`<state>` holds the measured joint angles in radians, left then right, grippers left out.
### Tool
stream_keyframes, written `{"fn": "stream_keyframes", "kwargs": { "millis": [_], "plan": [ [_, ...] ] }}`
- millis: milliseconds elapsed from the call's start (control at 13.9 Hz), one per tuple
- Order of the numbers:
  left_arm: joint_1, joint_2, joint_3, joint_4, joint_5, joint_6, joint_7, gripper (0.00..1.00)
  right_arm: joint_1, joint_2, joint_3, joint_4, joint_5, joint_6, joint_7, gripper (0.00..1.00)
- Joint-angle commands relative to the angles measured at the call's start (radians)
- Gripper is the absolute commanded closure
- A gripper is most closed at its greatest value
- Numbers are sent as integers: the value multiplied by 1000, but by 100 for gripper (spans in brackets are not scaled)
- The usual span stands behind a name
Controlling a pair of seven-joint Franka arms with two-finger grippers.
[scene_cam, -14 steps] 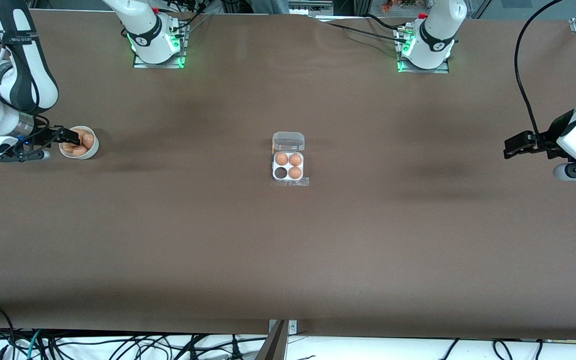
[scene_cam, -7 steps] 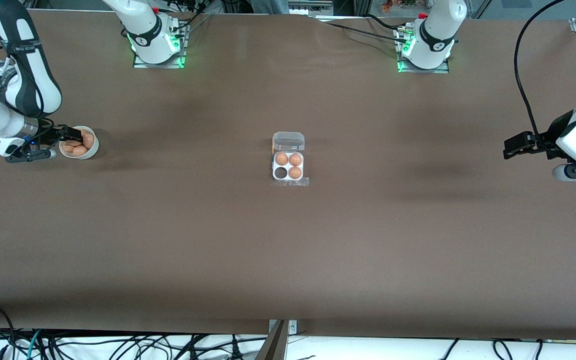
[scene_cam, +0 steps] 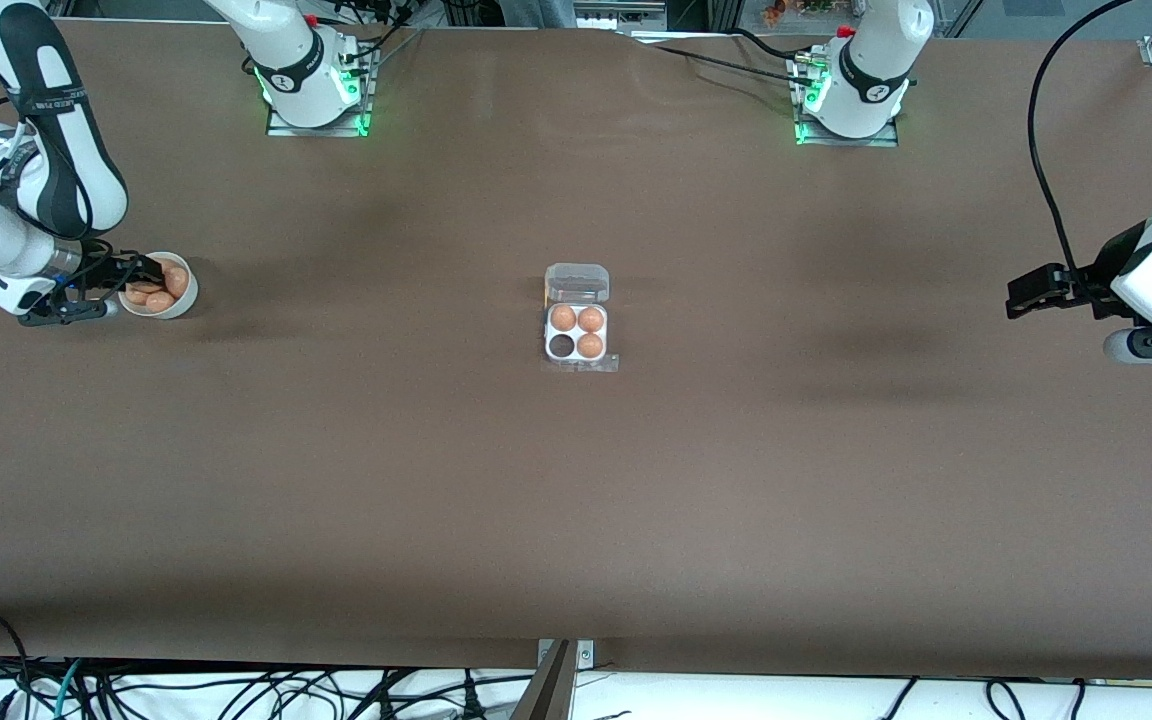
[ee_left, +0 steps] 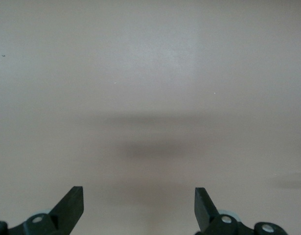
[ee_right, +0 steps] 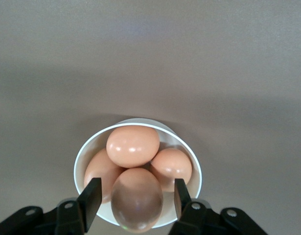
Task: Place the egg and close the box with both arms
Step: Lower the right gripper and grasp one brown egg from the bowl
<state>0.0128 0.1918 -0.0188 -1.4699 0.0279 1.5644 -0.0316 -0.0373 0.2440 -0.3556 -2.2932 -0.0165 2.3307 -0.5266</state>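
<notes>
The box (scene_cam: pixel 576 335) sits mid-table with its clear lid (scene_cam: pixel 577 283) open. Three eggs fill its white tray; the cell (scene_cam: pixel 562 346) nearer the camera, toward the right arm's end, is bare. My right gripper (scene_cam: pixel 151 272) is in a white bowl (scene_cam: pixel 186 295) of eggs. In the right wrist view it (ee_right: pixel 136 196) is open, with a finger on each side of one egg (ee_right: pixel 136 198) and a gap at each side. My left gripper (scene_cam: pixel 1014 297) waits open and empty over bare table at the left arm's end, also seen in the left wrist view (ee_left: pixel 139 200).
The bowl (ee_right: pixel 84 152) holds several tan-orange eggs, one egg (ee_right: pixel 133 146) on top of the pile. The brown table (scene_cam: pixel 576 500) spreads wide around the box. Cables lie along the edge nearest the camera.
The right arm's wrist has shifted slightly at the bowl, with the gripper staying among the eggs. The left arm has not moved.
</notes>
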Motion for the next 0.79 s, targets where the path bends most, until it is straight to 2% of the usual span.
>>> {"fn": "stream_keyframes", "kwargs": {
  "millis": [0, 432, 721],
  "plan": [
    [6, -5, -6, -3, 17, -4, 21, 0, -9, -9, 0, -12, 13, -5, -29, 46],
    [6, -5, -4, -3, 15, -4, 21, 0, -7, -9, 0, -5, 43, -36, -27, 65],
    [6, -5, -4, -3, 15, -4, 21, 0, -3, -17, 4, 21, 41, -66, -20, 66]
  ]
}}
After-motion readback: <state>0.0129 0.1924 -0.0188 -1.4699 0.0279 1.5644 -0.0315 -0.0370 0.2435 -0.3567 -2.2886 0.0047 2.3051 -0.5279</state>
